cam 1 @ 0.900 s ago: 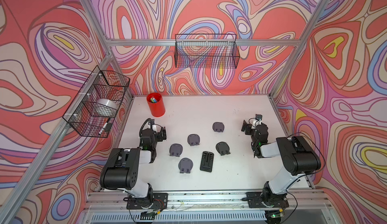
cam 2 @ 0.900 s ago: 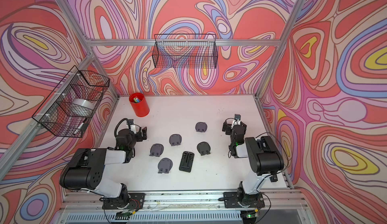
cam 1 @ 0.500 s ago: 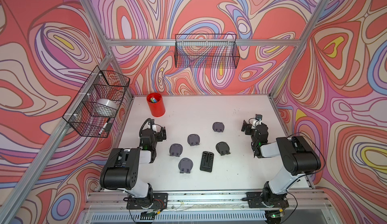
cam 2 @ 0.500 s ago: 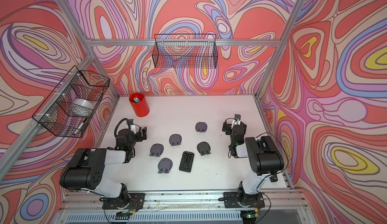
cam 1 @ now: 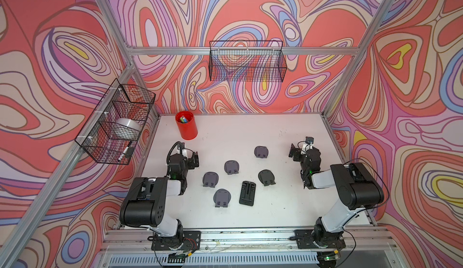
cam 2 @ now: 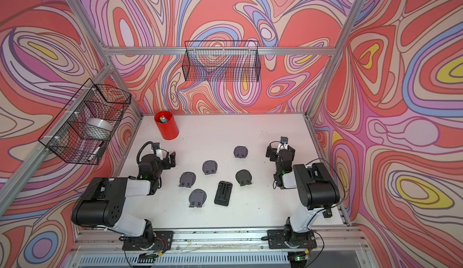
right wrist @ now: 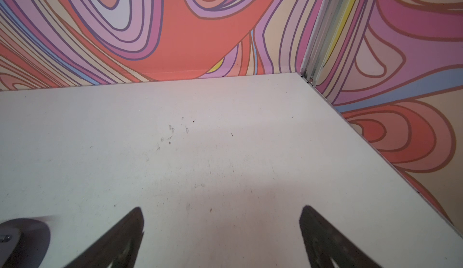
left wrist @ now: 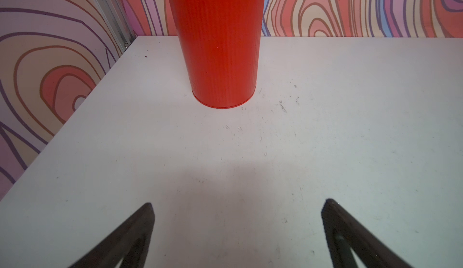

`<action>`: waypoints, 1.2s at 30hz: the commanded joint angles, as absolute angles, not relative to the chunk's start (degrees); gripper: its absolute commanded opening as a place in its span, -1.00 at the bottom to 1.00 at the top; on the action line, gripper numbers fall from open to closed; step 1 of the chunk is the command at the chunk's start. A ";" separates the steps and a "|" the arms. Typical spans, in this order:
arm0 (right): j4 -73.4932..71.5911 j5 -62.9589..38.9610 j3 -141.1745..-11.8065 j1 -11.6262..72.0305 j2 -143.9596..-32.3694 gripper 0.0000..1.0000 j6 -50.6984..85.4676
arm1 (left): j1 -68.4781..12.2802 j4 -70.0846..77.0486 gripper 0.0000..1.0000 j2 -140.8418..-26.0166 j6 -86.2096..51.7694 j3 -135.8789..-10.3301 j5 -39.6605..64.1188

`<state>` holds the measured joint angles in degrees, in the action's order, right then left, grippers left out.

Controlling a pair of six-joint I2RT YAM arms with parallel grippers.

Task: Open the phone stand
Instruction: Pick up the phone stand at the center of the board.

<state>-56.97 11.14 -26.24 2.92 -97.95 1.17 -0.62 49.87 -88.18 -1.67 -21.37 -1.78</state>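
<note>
fingers (left wrist: pixel 135 226) spread left and right, bases cropped; red cup (left wrist: pixel 220 41) rim cut off

R fingers (right wrist: pixel 132 221) spread wide over white table (right wrist: pixel 225 141); blurred gray obj (right wrist: pixel 25 236) beside one; wall corner (right wrist: pixel 310 54) ahead.

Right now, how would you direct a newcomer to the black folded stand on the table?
Look at the white table, where six flat dark pieces lie scattered mid-table. The black stand lies at the group's robot-side end, beside the nearest round disc. It alone is rectangular with lengthwise ridges; the other five are round.
</note>
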 commanded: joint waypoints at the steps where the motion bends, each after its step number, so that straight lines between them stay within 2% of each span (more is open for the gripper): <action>1: -57.23 11.63 -25.99 2.55 -98.44 0.97 1.17 | -0.75 50.36 1.00 -88.15 -0.91 -21.69 -2.46; 22: -57.17 11.57 -25.85 2.62 -98.35 0.97 1.37 | -0.71 50.32 1.00 -88.03 -1.09 -21.77 -2.88; 26: -54.23 10.18 -26.36 2.63 -95.90 0.97 0.74 | -0.65 39.24 1.00 -81.21 -2.79 -24.84 -8.11; 28: -46.01 11.29 -28.23 2.63 -91.62 0.97 1.30 | -0.62 29.39 1.00 -76.17 -4.63 -28.11 -11.16; 32: -13.93 22.36 -39.90 2.55 -83.37 0.97 13.44 | -0.21 11.00 1.00 -70.81 -20.12 -36.43 -22.40; 33: -5.19 23.55 -43.48 2.62 -82.31 0.97 16.35 | 0.43 7.31 1.00 -70.62 -22.88 -37.79 -22.58; 36: 12.01 15.26 -52.42 2.74 -80.97 0.97 16.37 | 1.39 0.70 1.00 -71.05 -23.03 -41.95 -15.39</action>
